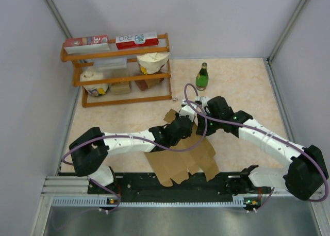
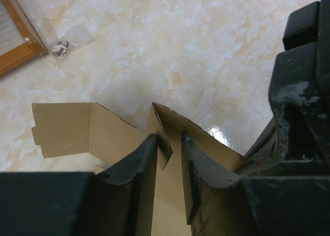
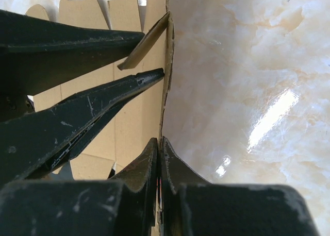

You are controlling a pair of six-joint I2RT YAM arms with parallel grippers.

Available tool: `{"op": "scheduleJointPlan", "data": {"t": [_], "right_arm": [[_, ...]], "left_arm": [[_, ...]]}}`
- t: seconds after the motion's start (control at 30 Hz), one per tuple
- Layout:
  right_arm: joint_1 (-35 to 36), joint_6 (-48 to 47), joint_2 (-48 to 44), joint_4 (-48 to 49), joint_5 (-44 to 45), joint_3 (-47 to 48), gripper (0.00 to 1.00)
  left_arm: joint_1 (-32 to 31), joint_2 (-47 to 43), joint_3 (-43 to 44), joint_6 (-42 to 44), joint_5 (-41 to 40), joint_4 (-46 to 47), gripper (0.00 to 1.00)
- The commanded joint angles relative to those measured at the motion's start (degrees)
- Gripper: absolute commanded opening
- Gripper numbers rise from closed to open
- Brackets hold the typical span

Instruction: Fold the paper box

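The paper box [image 1: 178,161] is a brown die-cut cardboard sheet lying partly on the table, its far end raised between the two arms. My left gripper [image 1: 185,128] is at that raised end. In the left wrist view its fingers [image 2: 147,148] stand slightly apart, and a small flap [image 2: 164,138] stands in the gap, leaning on the left finger; the gripper [image 2: 167,139] is open. My right gripper [image 3: 160,141] is shut on the thin edge of an upright panel of the box [image 3: 129,117]. The left gripper's dark fingers [image 3: 103,97] show beside it.
A wooden shelf [image 1: 124,79] with printed cartons, bags and small boxes stands at the back left. A green bottle [image 1: 201,77] stands behind the grippers. A small clear packet [image 2: 62,48] lies near the shelf's foot [image 2: 18,50]. Grey walls enclose the table.
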Motion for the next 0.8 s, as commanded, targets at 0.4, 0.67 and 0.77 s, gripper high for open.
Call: {"op": "scheduleJointPlan", "data": {"t": [0.4,0.67,0.77], "right_arm": [[0.8,1.3,-0.2,3.4,-0.7,0.3,0.00],[0.8,0.8,-0.5,3.3,0.6,0.2,0.00],[0.9,0.7,-0.7,2.6,2.0,0.4,0.00]], "left_arm": [[-0.7,-1.9,-1.1,-1.7,6.9,6.7,0.28],[-0.6,-6.2,-4.0,-1.2,2.4,5.1,0.36],[0.1,-10.2,-7.1,0.3,-1.4,4.9,0.48]]}}
